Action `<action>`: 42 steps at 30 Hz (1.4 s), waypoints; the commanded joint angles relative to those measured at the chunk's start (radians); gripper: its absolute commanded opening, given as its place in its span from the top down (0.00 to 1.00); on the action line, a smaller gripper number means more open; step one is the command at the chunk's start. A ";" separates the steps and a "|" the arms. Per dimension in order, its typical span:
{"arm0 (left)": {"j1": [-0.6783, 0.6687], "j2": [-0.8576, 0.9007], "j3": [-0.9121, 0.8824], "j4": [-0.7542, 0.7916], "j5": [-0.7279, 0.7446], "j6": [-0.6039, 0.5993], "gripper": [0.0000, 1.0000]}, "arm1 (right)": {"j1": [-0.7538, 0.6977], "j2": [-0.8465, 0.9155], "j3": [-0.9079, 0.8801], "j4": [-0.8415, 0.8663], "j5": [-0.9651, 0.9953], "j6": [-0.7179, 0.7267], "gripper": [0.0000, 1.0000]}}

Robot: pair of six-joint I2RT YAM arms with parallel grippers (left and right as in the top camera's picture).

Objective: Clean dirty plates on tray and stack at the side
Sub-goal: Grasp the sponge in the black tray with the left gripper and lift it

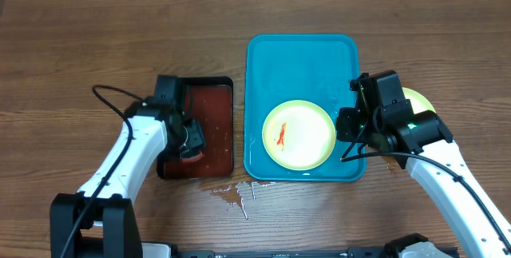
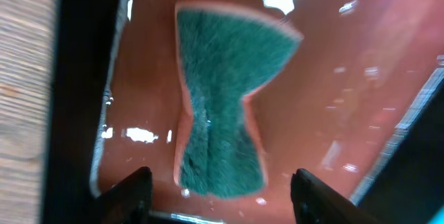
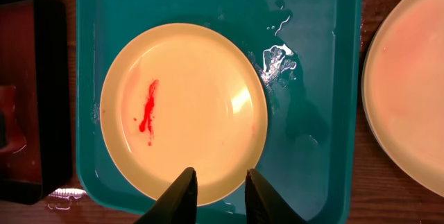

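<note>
One pale yellow-green plate (image 1: pixel 298 134) (image 3: pixel 184 109) with a red sauce smear (image 3: pixel 148 106) lies flat in the wet turquoise tray (image 1: pixel 303 58) (image 3: pixel 312 78). My right gripper (image 1: pixel 343 130) (image 3: pixel 220 175) hovers by that plate's right rim, narrowly open, with nothing between its fingers. A second pale plate (image 1: pixel 419 100) (image 3: pixel 409 92) rests on the wood right of the tray, partly hidden by my right arm. My left gripper (image 1: pixel 192 138) (image 2: pixel 220 175) stands open low over the dark red tray (image 1: pixel 211 106), its fingers on either side of a green sponge (image 2: pixel 225 106) without touching it.
The dark red tray (image 2: pixel 333 92) has a black rim and holds shallow water around the sponge. Spilled water (image 1: pixel 235 194) spreads on the wood in front of both trays. Bare tabletop lies at the back and far left.
</note>
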State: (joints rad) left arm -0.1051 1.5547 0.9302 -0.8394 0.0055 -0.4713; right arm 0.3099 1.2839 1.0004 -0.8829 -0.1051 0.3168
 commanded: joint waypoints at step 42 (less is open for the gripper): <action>-0.055 0.114 -0.023 0.081 0.014 0.051 0.74 | 0.002 -0.005 0.014 -0.002 -0.009 -0.003 0.73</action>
State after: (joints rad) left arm -0.1379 1.6688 0.9459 -0.7719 0.0135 -0.4088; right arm 0.3099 1.2839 1.0004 -0.8902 -0.1078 0.3168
